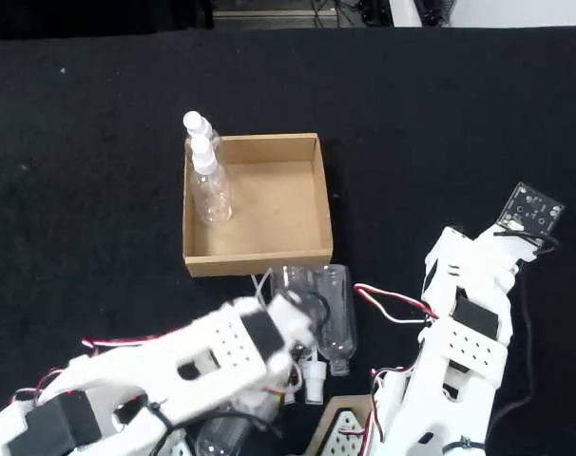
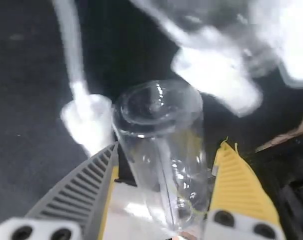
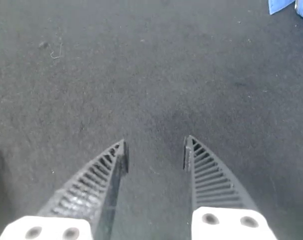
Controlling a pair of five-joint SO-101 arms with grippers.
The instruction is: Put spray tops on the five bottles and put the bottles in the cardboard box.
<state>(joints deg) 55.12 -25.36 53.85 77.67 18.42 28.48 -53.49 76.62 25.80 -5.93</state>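
So, left arm jaws open around bottle, long axis along jaws, base outward; spray top close at arm's 3 o'clock; right arm jaws open, farther.

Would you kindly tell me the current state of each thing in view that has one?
Left pincer: part open around a clear bottle.
Right pincer: open, empty, over bare cloth.
Cardboard box: open-topped, with two topped bottles standing inside.
Loose bottle in front of the box: lying down, no top on.
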